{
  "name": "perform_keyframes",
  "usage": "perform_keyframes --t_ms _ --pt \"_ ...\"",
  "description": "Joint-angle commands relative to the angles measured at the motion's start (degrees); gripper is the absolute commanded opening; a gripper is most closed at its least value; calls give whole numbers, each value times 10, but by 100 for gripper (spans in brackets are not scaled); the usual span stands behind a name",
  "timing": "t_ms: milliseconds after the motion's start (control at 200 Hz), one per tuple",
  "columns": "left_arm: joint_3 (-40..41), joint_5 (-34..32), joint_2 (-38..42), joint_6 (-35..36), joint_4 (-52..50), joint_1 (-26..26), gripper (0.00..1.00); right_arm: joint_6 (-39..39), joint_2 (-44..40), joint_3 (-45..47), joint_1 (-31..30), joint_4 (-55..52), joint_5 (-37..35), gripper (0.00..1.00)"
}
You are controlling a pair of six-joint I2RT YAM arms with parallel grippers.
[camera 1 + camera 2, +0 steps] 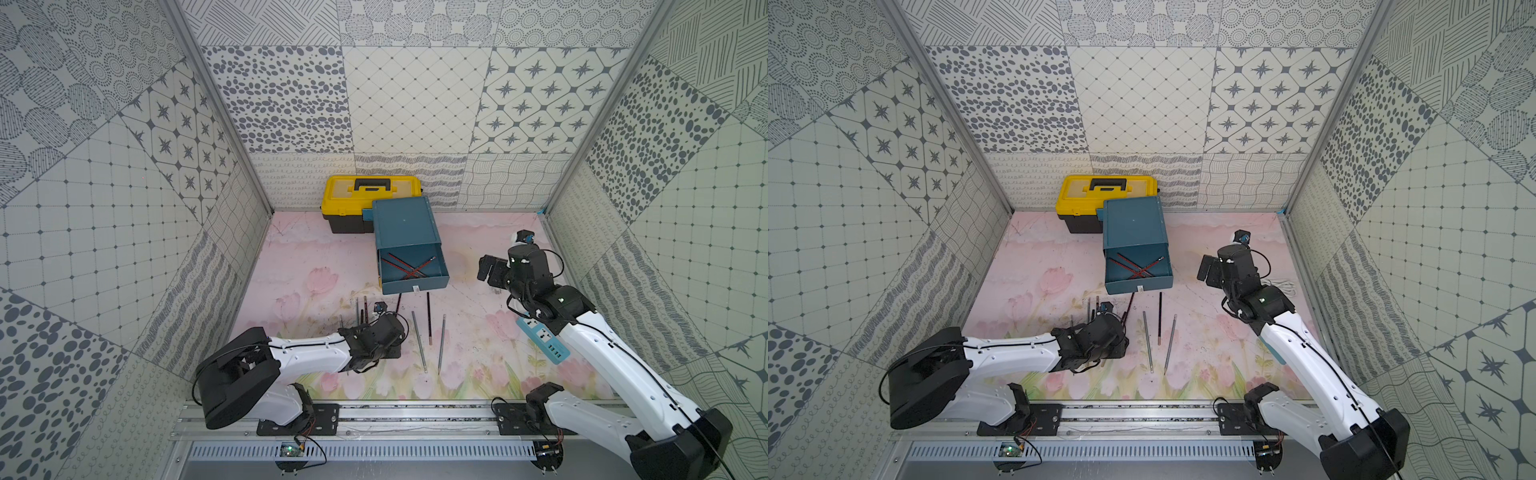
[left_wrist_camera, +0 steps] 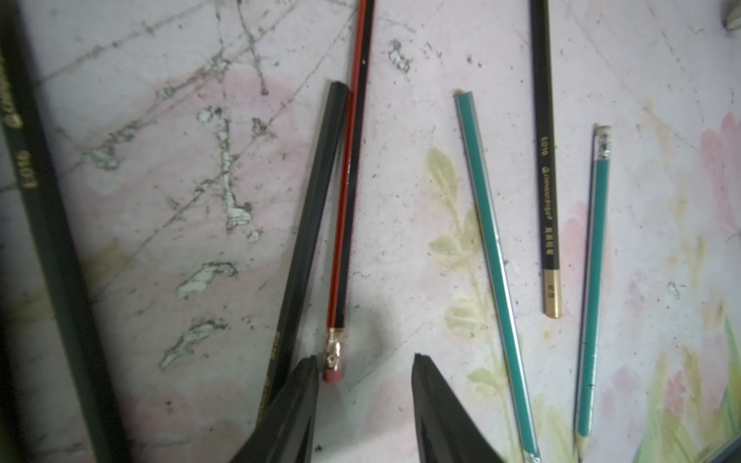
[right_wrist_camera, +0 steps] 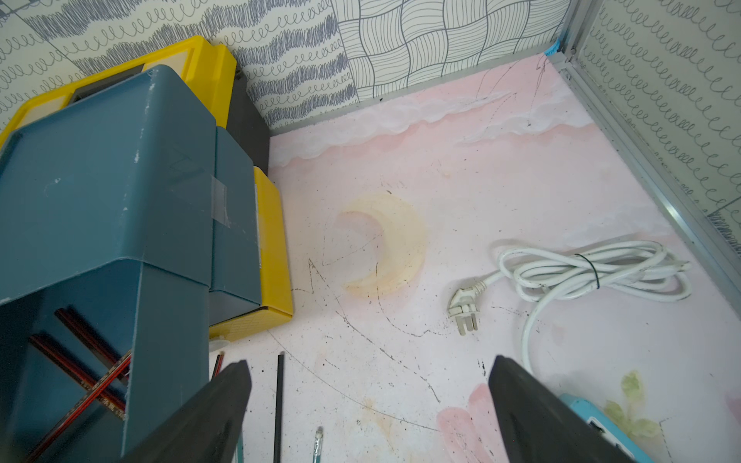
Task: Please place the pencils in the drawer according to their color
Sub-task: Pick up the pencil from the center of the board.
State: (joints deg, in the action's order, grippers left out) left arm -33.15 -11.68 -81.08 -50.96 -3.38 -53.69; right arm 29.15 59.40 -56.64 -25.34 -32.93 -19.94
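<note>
While my left tool (image 2: 365,360) hangs low over the bench (image 2: 401,160) with its jaws partly apart and clamping nothing, the eraser end of a red-and-black striped pencil (image 2: 349,200) lies just inside one fingertip. A plain black pencil (image 2: 308,224) touches that pencil. Two green-and-silver pencils (image 2: 493,260) and a gold-tipped black pencil (image 2: 545,180) lie to the right. My right tool (image 3: 369,368) gapes wide and empty. Farther off, the teal drawer (image 1: 432,282) stands pulled open, holding crossed striped pencils (image 1: 409,270).

The teal drawer cabinet (image 1: 405,226) has its top drawer (image 1: 415,284) pulled open, with red-and-black striped pencils (image 1: 411,272) lying crossed inside. At its six o'clock lie two grey pencils (image 1: 419,341) flanking a black pencil (image 1: 429,318). Other loose pencils (image 1: 365,307) lie toward seven o'clock.
</note>
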Motion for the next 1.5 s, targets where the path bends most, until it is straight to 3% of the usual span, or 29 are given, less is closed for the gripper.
perform_keyframes --t_ms 0,395,620,876,1176,1366,1496 --pt "-27 -47 -17 50 -46 3 43 -1 -2 -2 3 19 1 99" --pt "-63 -92 -77 89 -67 0 29 -1 -5 -2 3 21 0 99" --pt "-86 -118 -92 87 -143 -11 17 -1 -10 -1 3 21 -4 99" --pt "-86 -87 -72 87 -212 -34 8 -1 -14 -2 2 21 -4 99" --pt "-88 -18 -73 74 -271 -70 8 -1 -14 -8 3 21 -4 99" --pt "-107 -12 -62 82 -334 -72 19 -3 -13 -13 3 21 -8 99" --pt "-130 -19 -86 91 -348 -72 21 -1 -6 -13 3 23 -7 99"
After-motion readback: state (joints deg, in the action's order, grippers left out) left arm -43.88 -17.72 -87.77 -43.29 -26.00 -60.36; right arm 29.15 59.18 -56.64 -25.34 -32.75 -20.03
